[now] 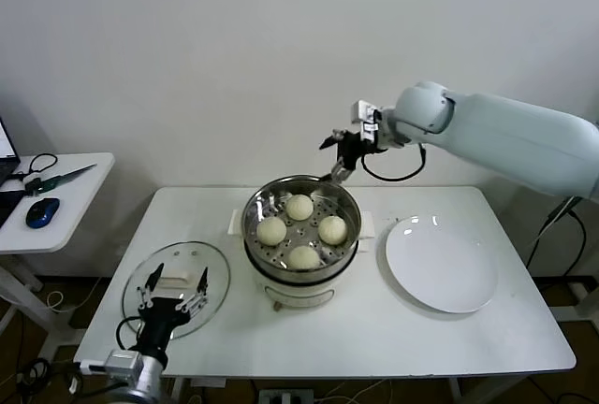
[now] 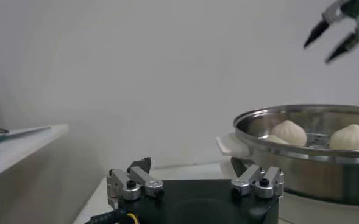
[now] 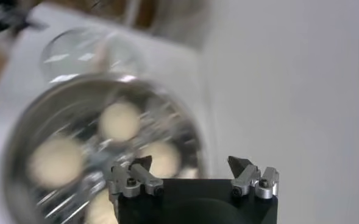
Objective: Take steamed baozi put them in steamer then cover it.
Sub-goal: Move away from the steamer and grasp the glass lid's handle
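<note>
Several white baozi (image 1: 299, 207) lie in the shiny steel steamer (image 1: 251, 247) on its white cooker base at the table's middle. The glass lid (image 1: 213, 264) lies flat on the table to the steamer's left. My left gripper (image 1: 175, 282) is open and empty, held level well above the lid. My right gripper (image 1: 339, 147) is open and empty, raised above the steamer's back rim. The left wrist view shows my left gripper (image 2: 191, 165), the steamer (image 2: 313, 158) with baozi (image 2: 292, 131), and the right gripper (image 2: 334, 33) high up. The right wrist view shows my right gripper (image 3: 190, 163) over the baozi (image 3: 119, 120) and the lid (image 3: 88, 55).
A flat white plate (image 1: 442, 264) lies on the table to the steamer's right. A side table (image 1: 65, 189) at far left carries a blue mouse (image 1: 42, 210) and scissors. A wall stands close behind the table.
</note>
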You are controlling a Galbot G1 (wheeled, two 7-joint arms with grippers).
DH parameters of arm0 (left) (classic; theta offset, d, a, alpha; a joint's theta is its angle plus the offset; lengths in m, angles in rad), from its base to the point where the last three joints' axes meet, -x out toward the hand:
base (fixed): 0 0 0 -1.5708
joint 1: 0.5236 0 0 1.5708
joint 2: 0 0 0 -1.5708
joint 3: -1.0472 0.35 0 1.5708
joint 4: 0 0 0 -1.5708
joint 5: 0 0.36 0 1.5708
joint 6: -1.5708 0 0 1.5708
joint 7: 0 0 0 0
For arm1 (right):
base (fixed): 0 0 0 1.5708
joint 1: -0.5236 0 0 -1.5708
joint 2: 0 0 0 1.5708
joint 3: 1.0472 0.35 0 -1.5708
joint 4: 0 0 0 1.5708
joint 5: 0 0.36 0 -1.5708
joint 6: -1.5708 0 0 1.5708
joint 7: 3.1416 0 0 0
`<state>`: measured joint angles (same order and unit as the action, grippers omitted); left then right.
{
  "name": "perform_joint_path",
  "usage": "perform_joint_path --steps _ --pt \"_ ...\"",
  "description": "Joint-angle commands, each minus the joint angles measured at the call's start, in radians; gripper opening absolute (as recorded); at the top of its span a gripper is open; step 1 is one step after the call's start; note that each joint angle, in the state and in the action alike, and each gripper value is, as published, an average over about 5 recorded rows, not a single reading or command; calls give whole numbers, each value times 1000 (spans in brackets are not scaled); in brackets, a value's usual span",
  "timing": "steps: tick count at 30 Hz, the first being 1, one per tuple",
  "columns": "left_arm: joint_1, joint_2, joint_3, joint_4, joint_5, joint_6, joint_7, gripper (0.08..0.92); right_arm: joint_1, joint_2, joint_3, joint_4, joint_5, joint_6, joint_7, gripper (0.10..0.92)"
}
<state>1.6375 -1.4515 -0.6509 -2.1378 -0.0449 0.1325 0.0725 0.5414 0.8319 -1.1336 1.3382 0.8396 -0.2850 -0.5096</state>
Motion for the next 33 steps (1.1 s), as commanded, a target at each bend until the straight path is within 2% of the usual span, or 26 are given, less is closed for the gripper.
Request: perform_joint_path --steps 1,7,13,18,24,27,33 --pt "-18 37 -9 21 56 -12 -16 823 -516 -293 592 64 -73 108 373 823" --pt "-28 43 -13 30 72 -31 -32 823 -1058 -354 1056 141 -154 237 497 823" --pt "-31 54 -18 51 160 -84 -67 823 -1576 -226 1572 209 -190 328 484 823" --pt "-29 81 -23 60 215 -107 -109 823 -1814 -90 1752 237 -225 423 436 823" --pt "-28 112 -23 105 302 -135 -167 823 -1959 60 1789 249 -290 522 411 823" --pt "-15 146 -19 131 386 -156 -227 823 -2003 117 1785 250 -333 545 426 823" --pt "2 221 -33 289 888 -253 -460 823 -2075 216 1791 279 -427 528 469 823"
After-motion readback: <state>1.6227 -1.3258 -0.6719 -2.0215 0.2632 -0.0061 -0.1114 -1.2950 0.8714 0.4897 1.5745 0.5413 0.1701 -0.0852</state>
